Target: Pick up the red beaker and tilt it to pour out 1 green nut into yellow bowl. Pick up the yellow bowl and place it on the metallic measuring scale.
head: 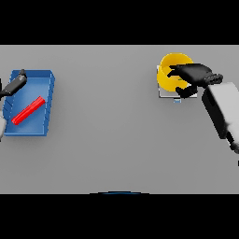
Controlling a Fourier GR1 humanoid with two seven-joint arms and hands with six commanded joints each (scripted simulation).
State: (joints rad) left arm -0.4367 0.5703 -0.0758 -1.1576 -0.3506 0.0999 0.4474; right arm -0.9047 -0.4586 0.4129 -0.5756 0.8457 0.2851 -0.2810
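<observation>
- Far left, the left hand (pixel 15 85) hovers over the far-left corner of a blue tray (pixel 48 103); its fingers look straight and loose, nothing in them.
- In that tray lies a red object (pixel 28 110), long and slim, set on a slant. By the task it should be the red beaker, though from up here it reads more like a stick; no green nut can be made out.
- Across the middle there's just plain grey table (pixel 107 140), flat and matte, with no wall or room in sight beyond its far edge.
- Over on the right, the yellow bowl (pixel 169 70) sits on a pale square plate, which I'd take for the metallic measuring scale (pixel 161 94), a small mark at its front edge.
- The right hand (pixel 193 74) is draped over the bowl's right side, fingers across the rim and thumb curled below it, clasping the wall.
- My read: that grip is there to steady the bowl as it settles on the scale, so the placing step looks all but done.
</observation>
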